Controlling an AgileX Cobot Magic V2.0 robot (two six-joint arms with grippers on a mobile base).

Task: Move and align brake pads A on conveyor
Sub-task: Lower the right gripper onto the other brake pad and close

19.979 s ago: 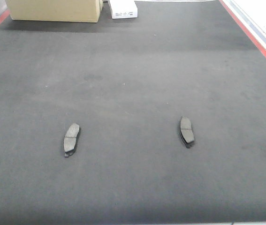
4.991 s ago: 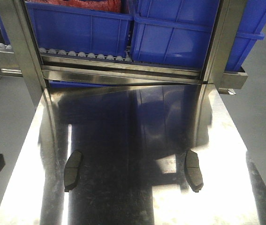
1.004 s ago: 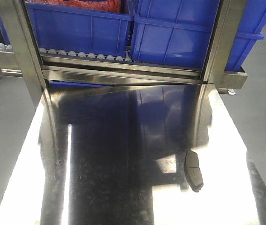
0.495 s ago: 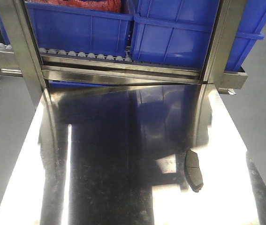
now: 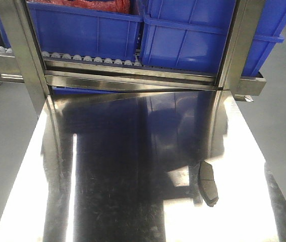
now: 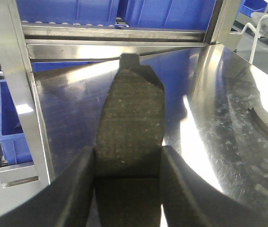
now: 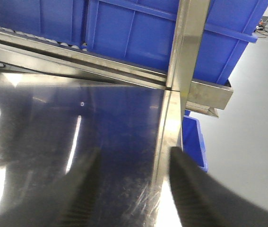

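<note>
The left claw (image 6: 128, 153) is clamped on one brake pad (image 6: 131, 118). Its two dark fingers (image 6: 77, 189) press the pad's long edges from the left and the right at its near end. This held pad points away toward the far side, broad face up, with a faint line across it between the fingers. It hangs over the left part of the shiny steel table (image 6: 209, 109), though how high cannot be told. A second brake pad (image 5: 207, 183) lies flat on the near right part of the table, its long axis running roughly near to far. In the front view neither claw shows. In its own wrist view, the right claw (image 7: 134, 153) is spread wide with nothing between its blurred fingers, and bare steel shows through the gap. It hangs over the table's right side, well short of the upright steel post (image 7: 185, 42). Beyond the table's far edge, blue bins (image 5: 193, 35) sit on a rack with rollers (image 5: 87, 58).
</note>
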